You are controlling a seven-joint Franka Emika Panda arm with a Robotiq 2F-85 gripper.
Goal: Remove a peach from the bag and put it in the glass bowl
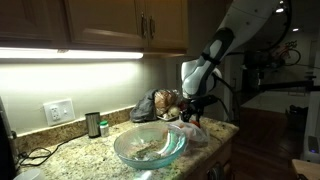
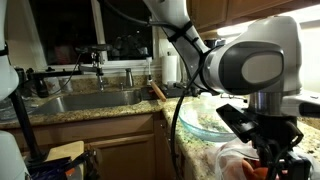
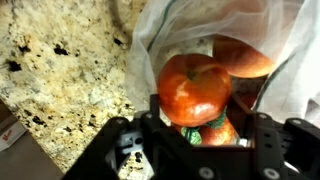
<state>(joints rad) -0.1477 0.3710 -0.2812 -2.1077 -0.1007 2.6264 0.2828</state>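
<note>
In the wrist view my gripper (image 3: pixel 197 118) is shut on a red-orange peach (image 3: pixel 195 85), its fingers pressed on both sides of it at the mouth of the crinkled whitish bag (image 3: pixel 290 70). More peaches lie in the bag, one behind (image 3: pixel 245 55) and one below with a green sticker (image 3: pixel 205 132). In both exterior views the gripper (image 1: pixel 191 108) (image 2: pixel 266 152) is down at the bag (image 1: pixel 192 131) (image 2: pixel 232 160) on the counter, next to the pale blue-green glass bowl (image 1: pixel 150 146) (image 2: pixel 197 118). The bowl holds no peach that I can see.
The speckled granite counter (image 3: pixel 60 70) ends close to the bag. A small dark jar (image 1: pixel 93 124) and a dark lumpy bundle (image 1: pixel 148 106) stand near the wall behind the bowl. A sink (image 2: pixel 85 101) with a faucet lies beyond. Cabinets hang overhead (image 1: pixel 100 20).
</note>
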